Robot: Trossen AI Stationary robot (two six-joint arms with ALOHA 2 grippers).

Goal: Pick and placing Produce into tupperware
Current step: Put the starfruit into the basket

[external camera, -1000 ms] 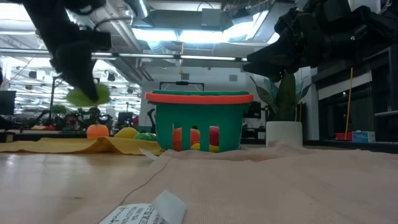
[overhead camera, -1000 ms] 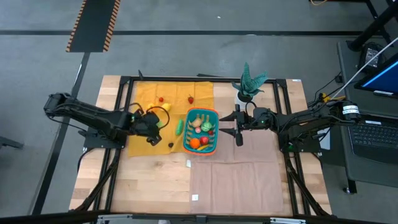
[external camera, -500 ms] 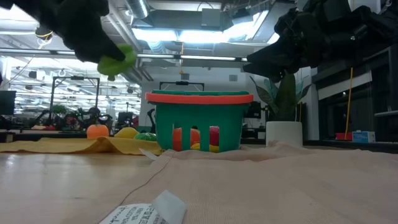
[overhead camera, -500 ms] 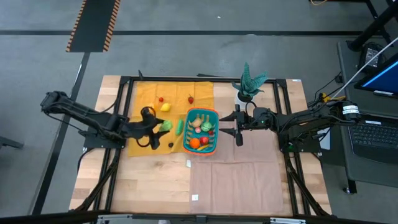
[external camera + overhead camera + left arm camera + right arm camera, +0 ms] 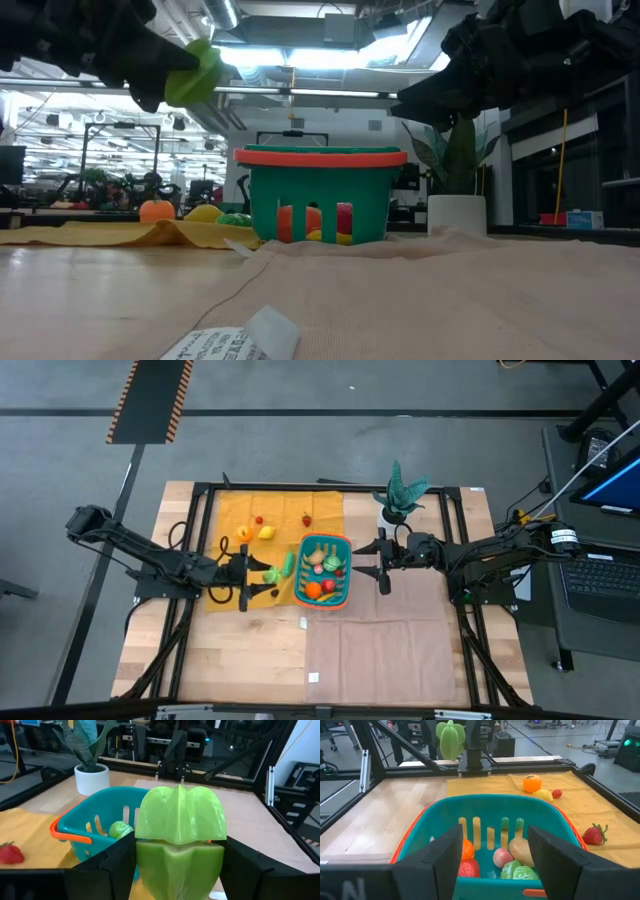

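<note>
My left gripper (image 5: 262,575) is clamped on a light green toy star fruit (image 5: 180,834), one dark finger (image 5: 116,860) pressed to each side of it. The arm reaches in low from the table's left edge, stretched nearly flat across the yellow cloth (image 5: 235,520), and the star fruit hangs well above the tabletop, higher than the basket's orange rim in the low view. It sits just off the left side of the teal basket (image 5: 345,598), not yet over it, with a green cucumber-like piece (image 5: 288,564) lying on the cloth between them. My right gripper (image 5: 382,560) waits at the basket's right side, jaws spread and holding nothing, looking straight into the basket. Inside the basket I see an orange piece, a red one, a pink one, a tan one and a leafy green one. Still out on the cloth are an orange (image 5: 532,783), a lemon (image 5: 542,795), a small red piece (image 5: 556,793) and a strawberry (image 5: 593,834). The potted plant (image 5: 400,492) stands behind the right arm.
</note>
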